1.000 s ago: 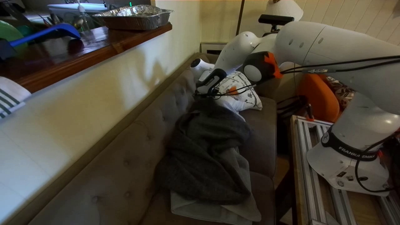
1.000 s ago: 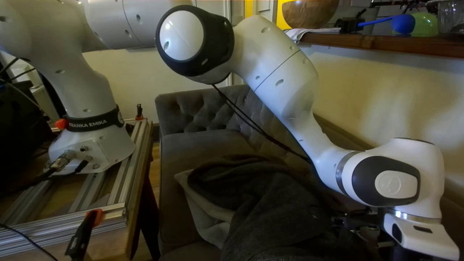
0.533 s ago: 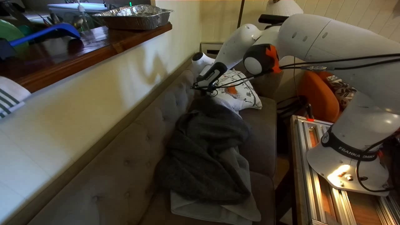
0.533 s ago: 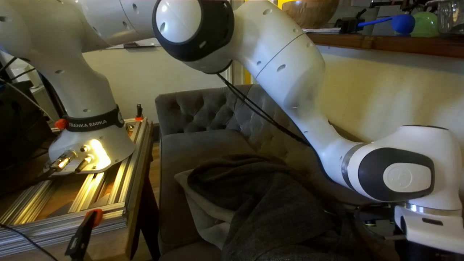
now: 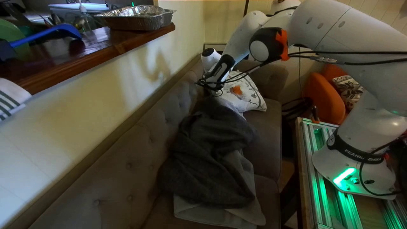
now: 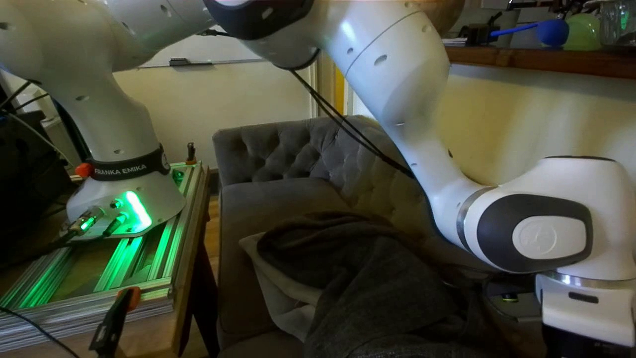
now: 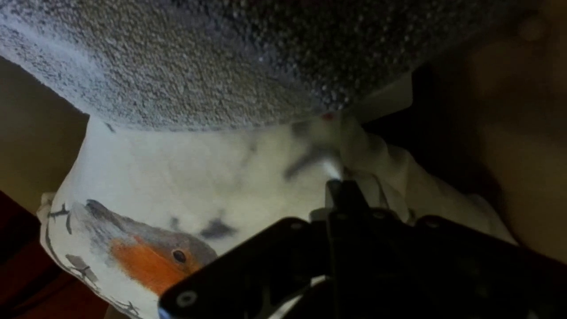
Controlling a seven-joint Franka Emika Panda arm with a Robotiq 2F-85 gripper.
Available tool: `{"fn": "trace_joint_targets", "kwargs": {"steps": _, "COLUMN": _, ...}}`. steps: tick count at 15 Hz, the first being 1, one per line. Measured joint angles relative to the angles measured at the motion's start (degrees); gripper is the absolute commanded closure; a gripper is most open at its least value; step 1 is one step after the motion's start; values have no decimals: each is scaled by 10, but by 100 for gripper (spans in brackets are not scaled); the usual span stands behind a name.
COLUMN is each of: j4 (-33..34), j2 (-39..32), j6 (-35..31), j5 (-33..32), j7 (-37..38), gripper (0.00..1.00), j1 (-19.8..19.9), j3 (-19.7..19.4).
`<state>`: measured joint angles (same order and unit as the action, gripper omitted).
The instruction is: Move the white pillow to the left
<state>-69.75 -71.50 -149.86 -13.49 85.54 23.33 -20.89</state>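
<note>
Black tool [image 7: 340, 186], fully closed (pinch unclear), at the white pillow [image 7: 199, 186].

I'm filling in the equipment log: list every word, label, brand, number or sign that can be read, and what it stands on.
"FRANKA EMIKA": on the black band around the robot's base, in both exterior views.
Too small or blurred to read:
round badge on that band
embossed marks on the white cap
pale marks on the black clamp
green marks in the background
No lettering visible on the white pillow.
</note>
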Motion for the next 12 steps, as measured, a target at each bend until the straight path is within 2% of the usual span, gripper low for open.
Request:
{"fn": "trace_joint_targets", "kwargs": {"steps": 7, "j4": -172, "j2": 129, "j6": -112, "j5": 7, "j7": 94, "gripper": 100, "j1": -20, "j3": -26}}
{"fn": "trace_joint_targets", "kwargs": {"steps": 12, "j4": -273, "j2": 193, "j6": -208, "j5": 18, "j7": 75, "gripper": 100, "j1": -65, "j3": -72}}
